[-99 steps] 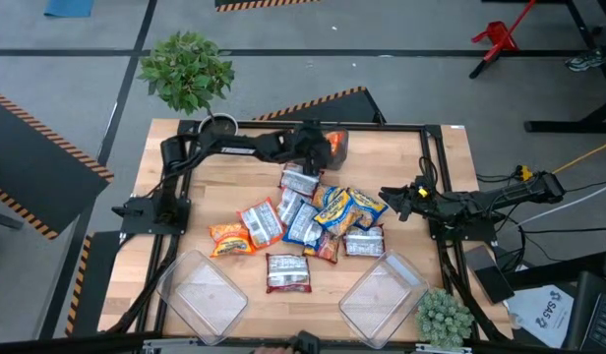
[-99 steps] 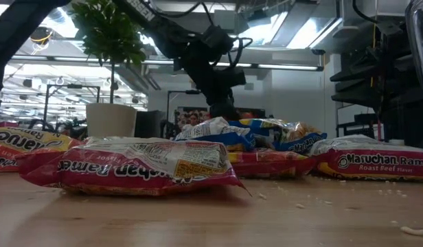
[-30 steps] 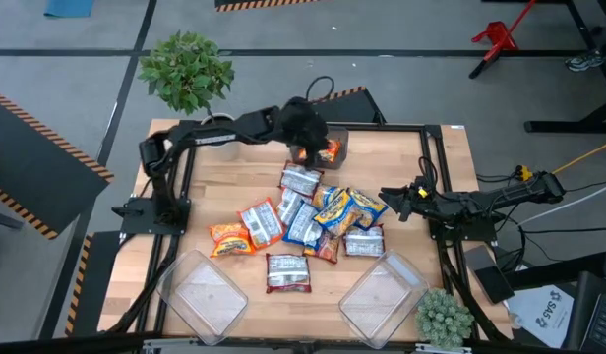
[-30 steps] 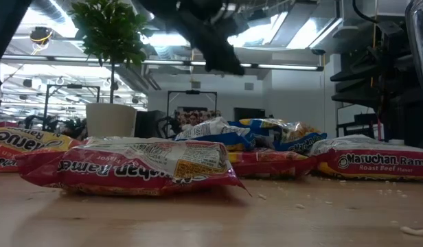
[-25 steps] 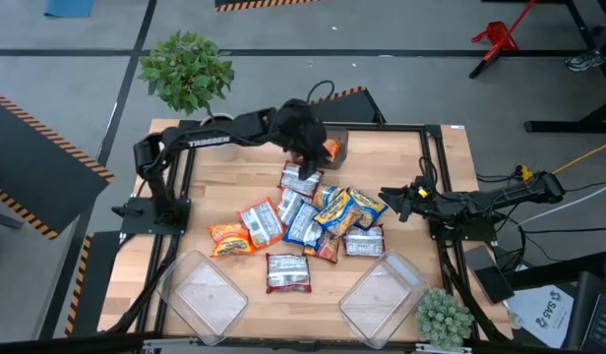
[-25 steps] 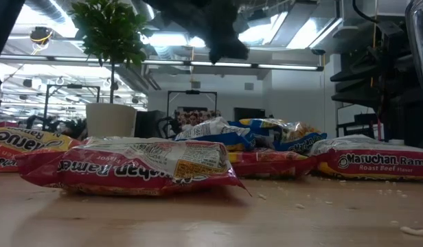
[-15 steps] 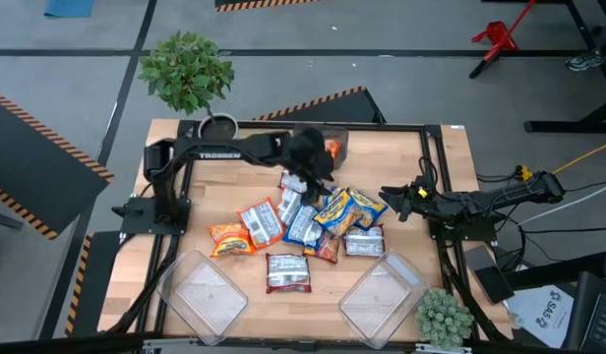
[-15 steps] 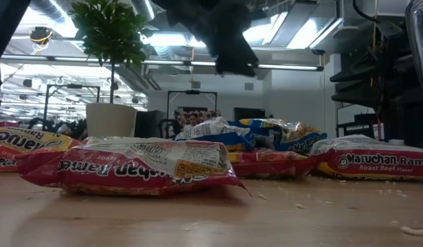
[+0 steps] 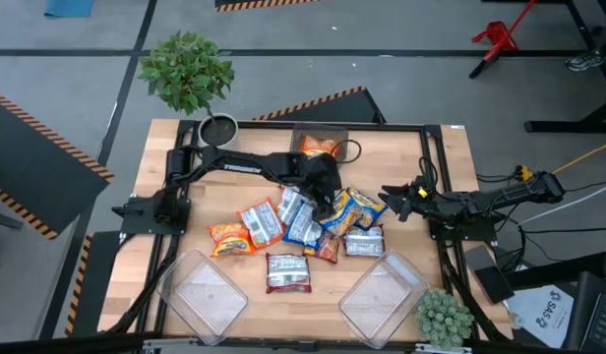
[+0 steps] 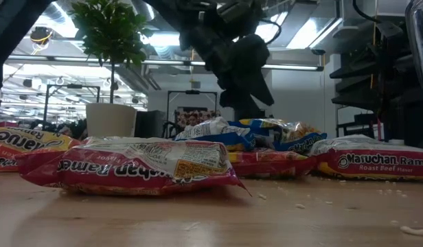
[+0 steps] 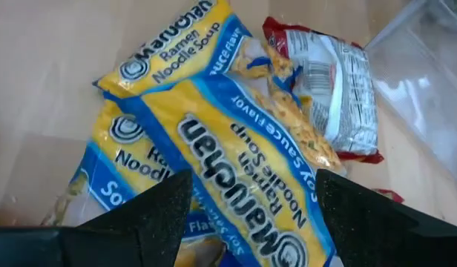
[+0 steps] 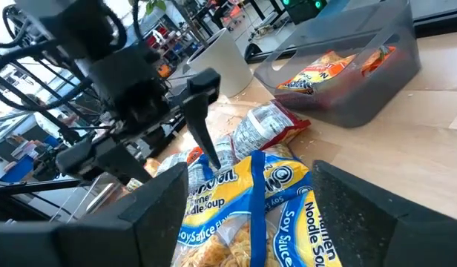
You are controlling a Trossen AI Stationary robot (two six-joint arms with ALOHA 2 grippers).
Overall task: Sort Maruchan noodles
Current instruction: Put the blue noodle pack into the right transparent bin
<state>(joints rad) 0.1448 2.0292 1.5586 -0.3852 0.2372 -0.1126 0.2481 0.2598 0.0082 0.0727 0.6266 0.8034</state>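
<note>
The left gripper (image 9: 326, 205) has swung from the dark bin (image 9: 321, 143) at 12 o'clock, where orange packets (image 9: 316, 147) now lie, down to the pile (image 9: 308, 226) at the desk's (image 9: 244, 167) centre, jaws apart over a blue-and-yellow packet (image 11: 243, 170). So one drop looks finished and the next pick is starting. At 3 o'clock the right gripper (image 9: 393, 200) waits just beside the pile, jaws apart.

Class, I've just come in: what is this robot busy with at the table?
It is sorting ramen packets. The left gripper, fingers open, hangs over the blue-and-yellow packets in the pile at the table's middle. Orange packets already lie in the bin at the far edge. The right gripper waits open at the right side.
</note>
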